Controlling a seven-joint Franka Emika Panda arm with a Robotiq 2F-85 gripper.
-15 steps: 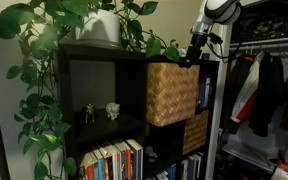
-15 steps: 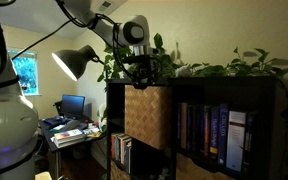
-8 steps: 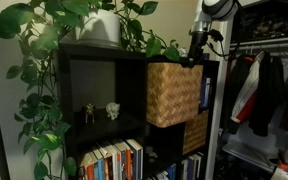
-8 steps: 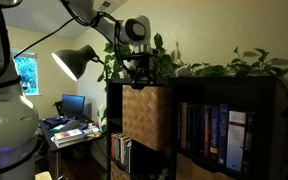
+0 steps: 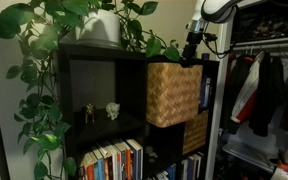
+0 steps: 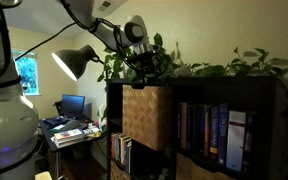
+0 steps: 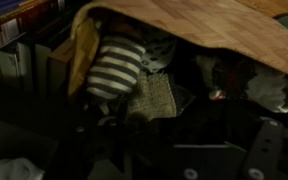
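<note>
A black cube shelf (image 5: 96,52) is seen in both exterior views, with a trailing pothos (image 5: 39,45) spread over its top. A woven basket (image 5: 172,93) sits in an upper cubby and juts forward past the shelf front. Below it a row of books (image 5: 114,160) is shelved.

The pincer (image 5: 192,50) hangs just above the basket's upper rim. It is fully apart; whether it touches the rim cannot be told from these small, dark views.

In the wrist view a striped cloth (image 7: 114,68) and other soft items are seen lying under a woven edge.

The basket is judged light, fairly stiff and rough enough not to slip, though its weave may flex under load. A hold is best taken on the top rim.
</note>
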